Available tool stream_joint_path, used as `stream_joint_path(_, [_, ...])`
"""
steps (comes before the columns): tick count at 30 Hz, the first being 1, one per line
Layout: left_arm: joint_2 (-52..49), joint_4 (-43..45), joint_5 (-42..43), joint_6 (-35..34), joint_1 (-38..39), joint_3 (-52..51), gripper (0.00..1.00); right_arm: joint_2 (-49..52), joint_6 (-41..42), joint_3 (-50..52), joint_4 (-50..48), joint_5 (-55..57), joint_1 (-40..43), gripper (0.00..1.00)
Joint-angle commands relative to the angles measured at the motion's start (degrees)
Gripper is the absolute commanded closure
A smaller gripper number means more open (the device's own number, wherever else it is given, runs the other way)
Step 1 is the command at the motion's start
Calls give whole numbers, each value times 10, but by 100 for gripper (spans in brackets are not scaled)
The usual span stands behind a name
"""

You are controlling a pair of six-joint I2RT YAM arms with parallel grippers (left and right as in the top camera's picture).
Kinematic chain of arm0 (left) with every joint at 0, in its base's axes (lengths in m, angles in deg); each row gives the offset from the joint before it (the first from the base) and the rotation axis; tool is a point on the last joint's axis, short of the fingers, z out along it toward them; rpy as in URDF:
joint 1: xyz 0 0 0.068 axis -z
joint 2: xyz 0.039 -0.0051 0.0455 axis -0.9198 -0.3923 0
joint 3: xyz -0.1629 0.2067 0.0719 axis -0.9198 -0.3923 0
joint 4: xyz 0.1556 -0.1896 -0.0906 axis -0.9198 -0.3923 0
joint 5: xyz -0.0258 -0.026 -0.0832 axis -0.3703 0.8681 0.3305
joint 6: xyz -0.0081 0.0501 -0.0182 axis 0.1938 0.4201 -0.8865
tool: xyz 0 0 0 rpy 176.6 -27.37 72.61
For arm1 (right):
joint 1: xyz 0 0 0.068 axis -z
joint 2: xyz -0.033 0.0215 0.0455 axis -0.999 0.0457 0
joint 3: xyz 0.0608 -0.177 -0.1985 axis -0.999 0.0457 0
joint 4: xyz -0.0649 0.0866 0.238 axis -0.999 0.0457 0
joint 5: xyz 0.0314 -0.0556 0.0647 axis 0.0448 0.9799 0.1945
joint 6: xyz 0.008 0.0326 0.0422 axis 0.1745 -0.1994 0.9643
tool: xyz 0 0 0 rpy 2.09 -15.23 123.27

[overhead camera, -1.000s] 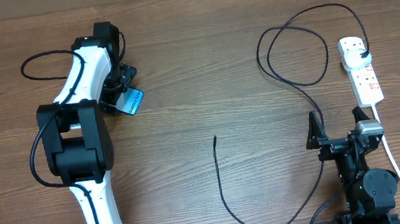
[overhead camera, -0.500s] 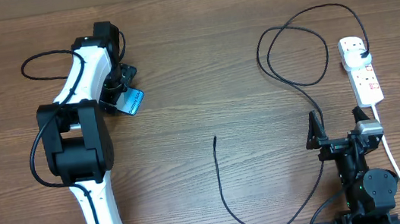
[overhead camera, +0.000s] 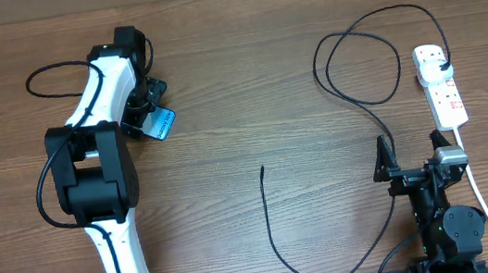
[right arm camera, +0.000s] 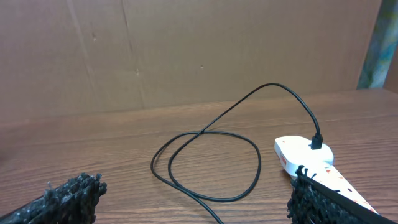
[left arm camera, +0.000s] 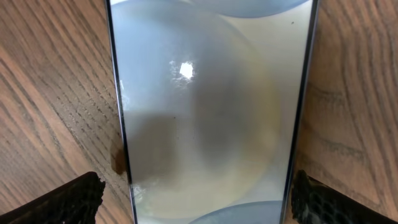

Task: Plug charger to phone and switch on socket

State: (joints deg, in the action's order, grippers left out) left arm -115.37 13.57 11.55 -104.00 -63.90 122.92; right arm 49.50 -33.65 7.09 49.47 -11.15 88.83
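Note:
The phone (overhead camera: 161,125), its screen lit cyan, lies flat on the table at the upper left. My left gripper (overhead camera: 151,110) hangs over it, open. In the left wrist view the phone (left arm camera: 205,106) fills the space between the two dark fingertips (left arm camera: 65,200), which stand outside its long edges. The charger (overhead camera: 358,59) is a thin black cable that loops across the right side; its free tip (overhead camera: 261,169) rests mid-table and its plug (overhead camera: 440,57) sits in the white socket (overhead camera: 441,86). My right gripper (overhead camera: 410,157) is open and empty, raised near the front edge, facing the charger's loop (right arm camera: 205,163) and the socket (right arm camera: 303,155).
The socket's white lead (overhead camera: 486,205) runs down past the right arm's base. A robot cable (overhead camera: 50,76) loops beside the left arm. A brown cardboard wall (right arm camera: 186,50) stands behind the table's far edge.

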Motion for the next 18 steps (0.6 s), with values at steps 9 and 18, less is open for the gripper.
stream_joint_path(9, [-7, 19, 4, -16, 5, -4, 0, -4, 0, 6, -3, 7, -2, 0])
stream_joint_path(18, [-7, 19, -2, -16, 5, -4, 0, -4, 0, 6, -3, 7, -2, 0])
